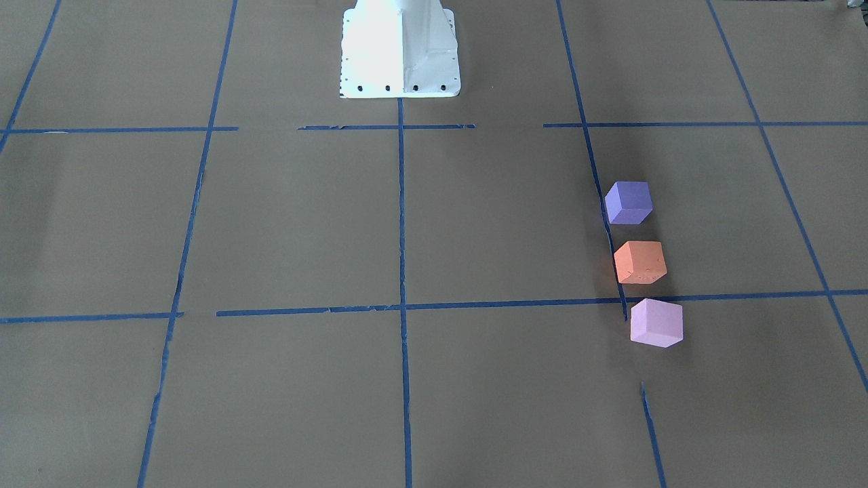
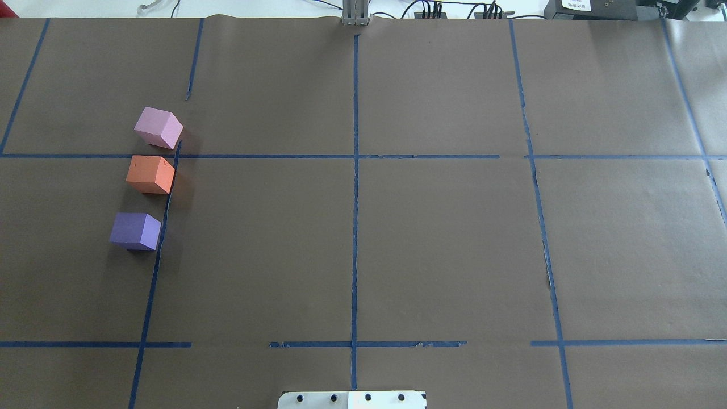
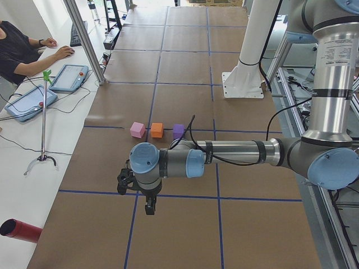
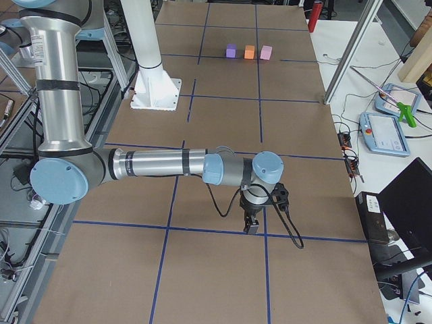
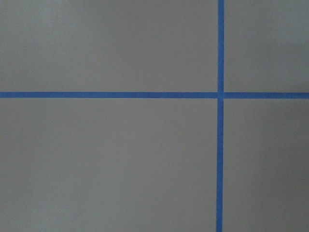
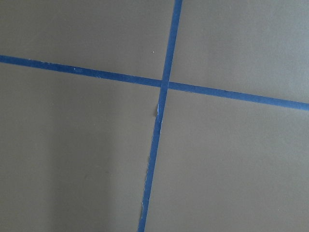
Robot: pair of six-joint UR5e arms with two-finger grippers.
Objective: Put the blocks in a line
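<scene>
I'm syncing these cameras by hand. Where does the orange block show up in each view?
Exterior front-facing: orange block, right of centre, mid-height.
Overhead exterior: orange block, left side, a little above mid-height.
Exterior left, just left of centre, mid-height.
Exterior right, near the top, slightly right of centre.
Left wrist-mounted: not in it.
Right wrist-mounted: not in it.
Shared landmark: it always sits between the pink block and the violet block.

Pink block (image 2: 159, 127) and orange block (image 2: 150, 174) have a clear gap between them; wider gap to violet block (image 2: 135, 231). Bare table (image 2: 431, 244) flanks the row.
</scene>
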